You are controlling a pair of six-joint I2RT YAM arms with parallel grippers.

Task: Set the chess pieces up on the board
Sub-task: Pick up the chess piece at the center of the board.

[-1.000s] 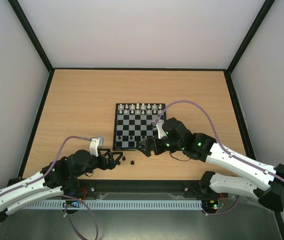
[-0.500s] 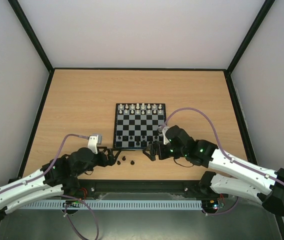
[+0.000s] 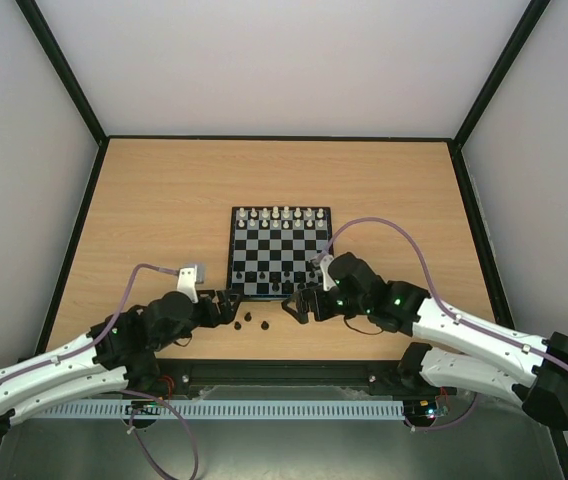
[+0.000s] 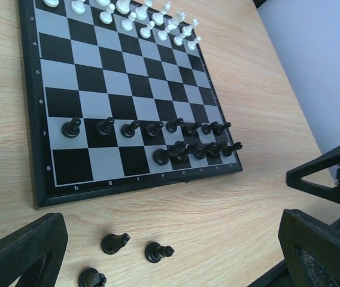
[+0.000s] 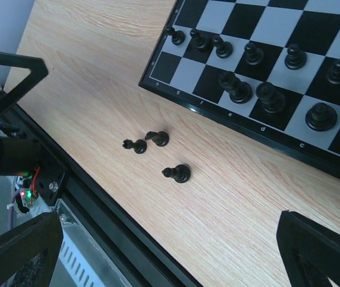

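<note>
Right gripper (image 3: 292, 306) has drawn back off the board (image 3: 286, 248), and it and the left gripper (image 3: 232, 306), both wide open and empty, now flank three upright pieces (image 3: 252, 320) just near of the board, so reaching together risks a clash or scattering them.

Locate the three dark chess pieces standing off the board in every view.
Top external: loose pieces, low centre, just below the board.
Left wrist: loose pieces, bottom left.
Right wrist: loose pieces, left of centre.
Shared landmark: the board's black near border, beside them in all three.
</note>
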